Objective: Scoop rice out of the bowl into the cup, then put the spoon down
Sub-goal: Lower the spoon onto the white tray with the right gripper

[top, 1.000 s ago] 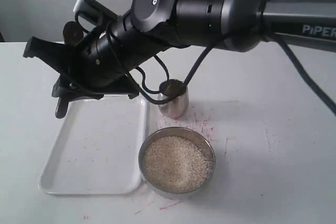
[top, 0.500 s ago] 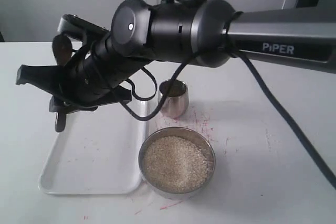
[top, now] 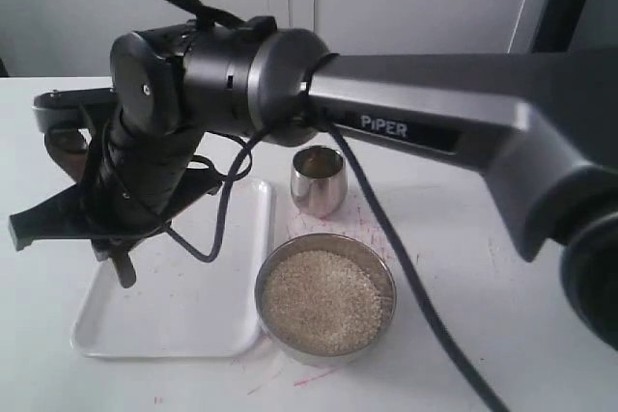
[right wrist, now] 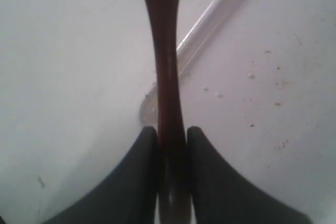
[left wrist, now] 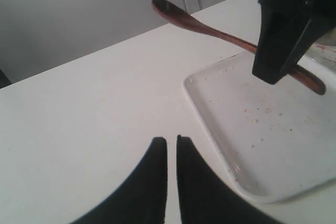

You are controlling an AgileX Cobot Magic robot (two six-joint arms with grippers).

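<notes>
The reddish-brown wooden spoon (top: 62, 140) hangs tilted over the left rim of the white tray (top: 183, 325), its handle end (top: 124, 272) low above the tray. My right gripper (top: 108, 238) has reached across and is shut on the spoon handle (right wrist: 167, 66). In the left wrist view the spoon (left wrist: 210, 27) passes through the right gripper (left wrist: 278, 69). The steel bowl (top: 388, 277) holds rice (top: 321, 299) and stands right of the tray. Behind it is the small shiny cup (top: 319, 180). My left gripper (left wrist: 171, 141) is partly open and empty above bare table, left of the tray.
The tray floor (left wrist: 273, 124) carries a few stray grains. Red marks speckle the table (top: 372, 224) by the cup. The right arm (top: 406, 113) spans the scene above the cup. The table's far edge (left wrist: 79, 61) meets a grey wall.
The right arm swung left and downward with the spoon, from above the tray's far end to low over its left rim. Cup and bowl stayed put.
</notes>
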